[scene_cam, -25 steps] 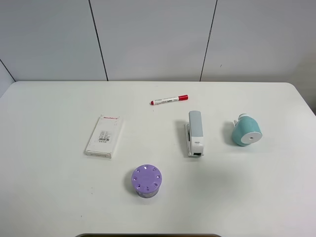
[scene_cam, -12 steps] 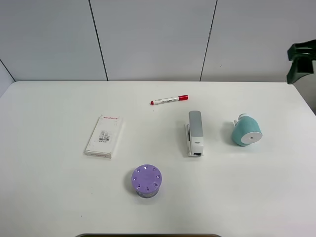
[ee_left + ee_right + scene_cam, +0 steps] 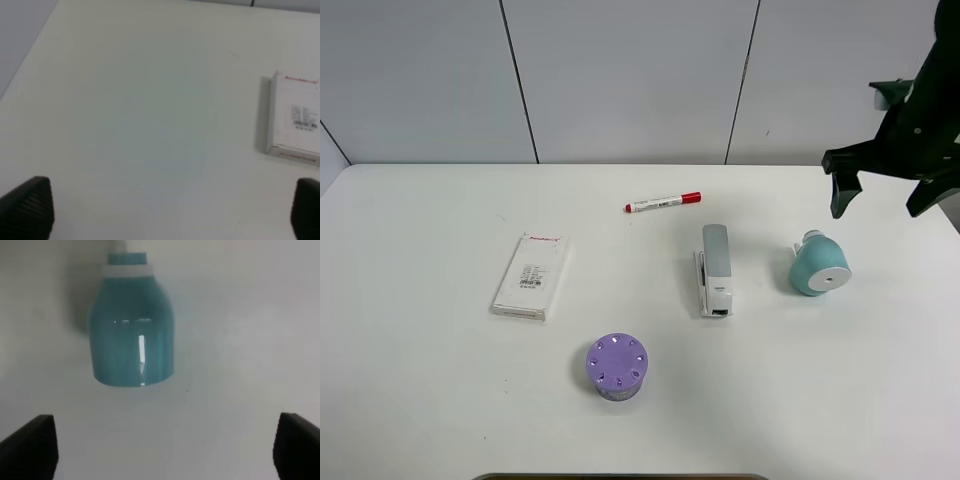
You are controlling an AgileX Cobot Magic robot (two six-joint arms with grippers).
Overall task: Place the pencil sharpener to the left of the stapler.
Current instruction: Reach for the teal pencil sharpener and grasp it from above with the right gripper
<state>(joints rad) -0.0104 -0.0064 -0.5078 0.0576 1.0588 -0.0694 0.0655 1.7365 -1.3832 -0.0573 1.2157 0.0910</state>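
Across the white table (image 3: 420, 400), seen from the high camera, the teal pencil sharpener (image 3: 818, 266) lay on its side to the right of the grey stapler (image 3: 715, 270), apart from it. The right gripper (image 3: 876, 205) hung spread open in the air near it. A marker (image 3: 663, 202), a box (image 3: 531, 276) and a purple cylinder (image 3: 617, 366) lay elsewhere. From the left wrist, the left gripper (image 3: 167, 215) stood wide open over bare tabletop near the box (image 3: 295, 120). From the right wrist, parted fingers (image 3: 30, 445) framed the pencil sharpener (image 3: 132, 335) without touching it.
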